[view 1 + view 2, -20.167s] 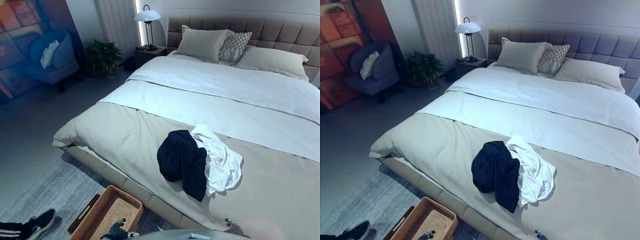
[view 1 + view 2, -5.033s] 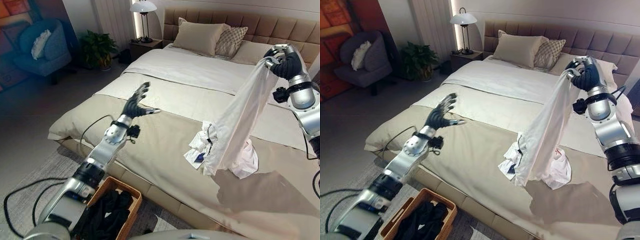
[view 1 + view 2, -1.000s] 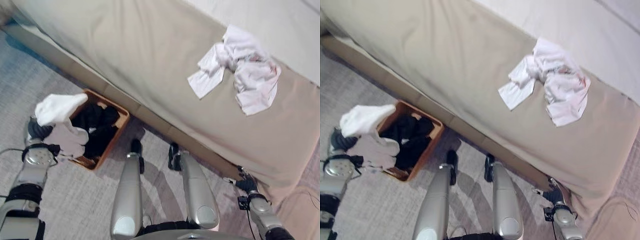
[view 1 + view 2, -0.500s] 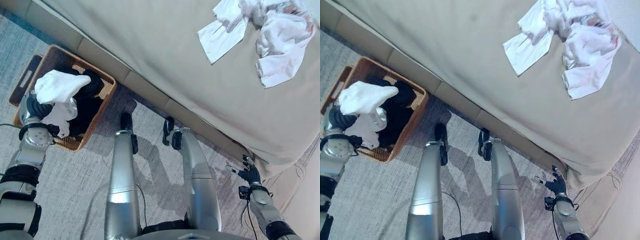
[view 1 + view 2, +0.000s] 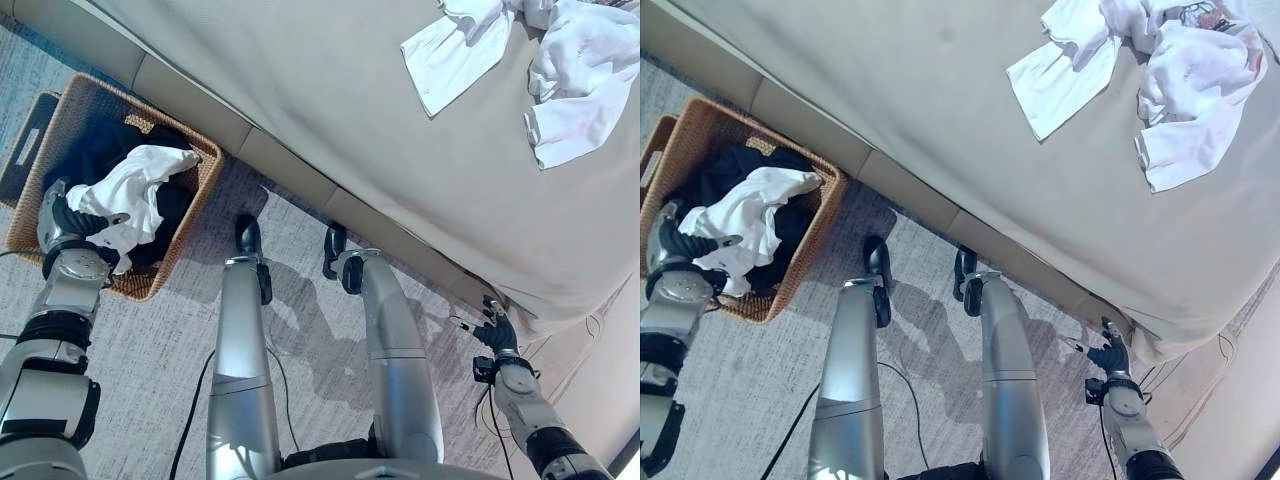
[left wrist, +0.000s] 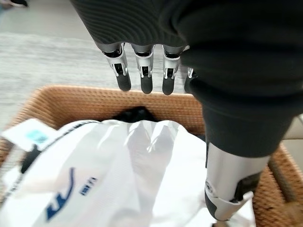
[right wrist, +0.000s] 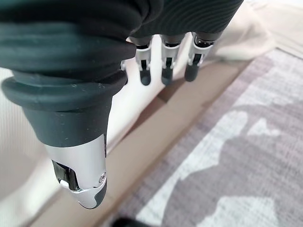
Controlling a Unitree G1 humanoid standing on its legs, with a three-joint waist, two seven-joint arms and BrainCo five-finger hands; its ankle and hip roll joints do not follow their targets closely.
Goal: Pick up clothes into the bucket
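Observation:
The wicker basket (image 5: pixel 188 222) stands on the floor beside the bed. It holds dark clothes (image 5: pixel 100 150) with a white garment (image 5: pixel 130 190) lying loose on top. My left hand (image 5: pixel 58 222) hovers at the basket's near edge, open. In the left wrist view its fingers (image 6: pixel 143 71) are straight above the white garment (image 6: pixel 118 165) and the basket rim (image 6: pixel 71 97), touching neither. More white clothes (image 5: pixel 575 60) lie crumpled on the beige bed (image 5: pixel 300 80). My right hand (image 5: pixel 495 335) hangs open and empty low by the bed's corner, its fingers (image 7: pixel 163 66) relaxed.
The bed's padded base (image 5: pixel 290 175) runs diagonally just past the basket. A grey patterned rug (image 5: pixel 130 380) covers the floor around it. A flat white piece of cloth (image 5: pixel 450 55) lies beside the crumpled pile on the bed.
My left hand has opened and the white garment it held above the basket has dropped onto the dark clothes. The view has shifted slightly. The right hand stays low and open.

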